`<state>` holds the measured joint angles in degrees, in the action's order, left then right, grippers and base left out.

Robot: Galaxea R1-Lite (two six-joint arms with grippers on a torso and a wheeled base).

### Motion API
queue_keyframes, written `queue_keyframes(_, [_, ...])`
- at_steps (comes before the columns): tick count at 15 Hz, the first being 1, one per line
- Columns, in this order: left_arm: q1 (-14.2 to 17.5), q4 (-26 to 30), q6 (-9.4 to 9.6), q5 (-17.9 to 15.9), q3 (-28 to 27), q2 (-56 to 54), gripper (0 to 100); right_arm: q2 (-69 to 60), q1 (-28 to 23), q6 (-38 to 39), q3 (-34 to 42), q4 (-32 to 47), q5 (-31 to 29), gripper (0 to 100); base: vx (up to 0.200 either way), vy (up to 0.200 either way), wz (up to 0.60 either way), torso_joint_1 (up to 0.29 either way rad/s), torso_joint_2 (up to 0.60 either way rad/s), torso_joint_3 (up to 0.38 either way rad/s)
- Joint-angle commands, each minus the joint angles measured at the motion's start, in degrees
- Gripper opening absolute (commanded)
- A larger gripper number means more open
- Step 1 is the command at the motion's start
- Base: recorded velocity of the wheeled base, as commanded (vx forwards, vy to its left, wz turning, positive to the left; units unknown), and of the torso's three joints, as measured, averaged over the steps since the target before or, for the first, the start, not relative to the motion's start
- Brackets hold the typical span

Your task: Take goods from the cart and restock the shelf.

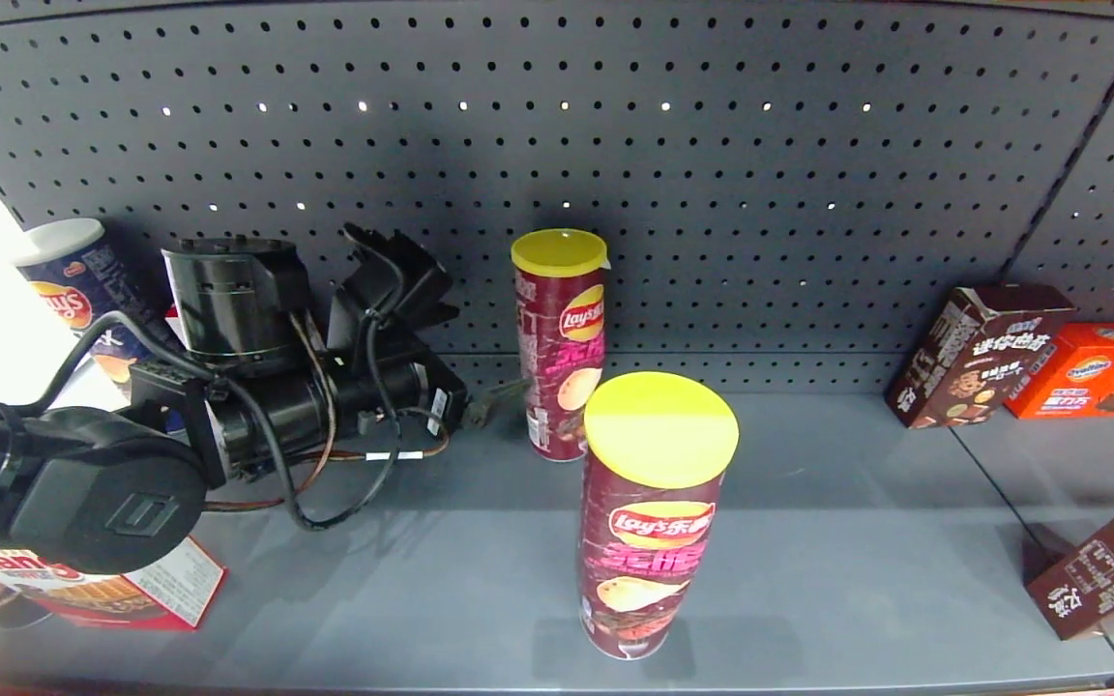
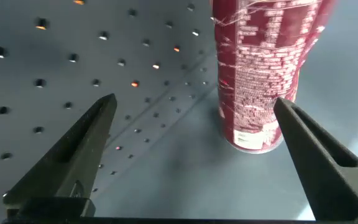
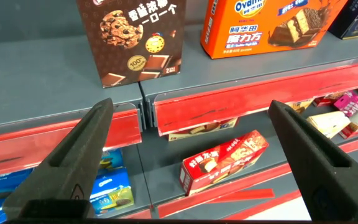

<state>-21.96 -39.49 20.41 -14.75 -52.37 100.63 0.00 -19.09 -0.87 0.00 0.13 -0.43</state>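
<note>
Two maroon chip cans with yellow lids stand upright on the grey shelf point(image 1: 857, 541). One can point(image 1: 557, 348) is near the pegboard back, the other can point(image 1: 649, 512) nearer the front edge. My left gripper point(image 1: 491, 401) lies low over the shelf just left of the back can, pointing at it. In the left wrist view the left gripper point(image 2: 194, 102) is open and holds nothing, with the back can point(image 2: 263, 68) just beyond its fingertips, toward one finger. My right gripper point(image 3: 191, 106) is open and empty, facing the front of a lower part of the shelving.
A blue chip can with a white lid point(image 1: 73, 290) stands at the far left behind my left arm, and a red box point(image 1: 131, 580) lies at the front left. Brown boxes point(image 1: 973, 353) point(image 1: 1113, 561) and an orange box point(image 1: 1099, 372) occupy the right. Red price rails point(image 3: 229, 106) edge the lower shelves.
</note>
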Motion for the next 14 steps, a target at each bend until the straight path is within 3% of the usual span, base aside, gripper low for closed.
queue_keyframes(1, [0.0, -0.1, -0.10, 1.0, -1.2, 1.0, 100, 0.0, 0.0, 0.0, 0.0, 0.0, 0.1, 100, 0.000, 0.000, 0.00, 0.000, 0.00, 0.000])
queue_keyframes(8, [0.2, -1.6, -1.42, 3.9, -2.0, 1.8, 100, 0.0, 0.0, 0.0, 0.0, 0.0, 0.0, 100, 0.000, 0.000, 0.00, 0.000, 0.00, 0.000])
queue_keyframes(14, [0.6, -1.9, -2.13, 4.3, 0.3, 1.4, 100, 0.0, 0.0, 0.0, 0.0, 0.0, 0.0, 100, 0.000, 0.000, 0.00, 0.000, 0.00, 0.000])
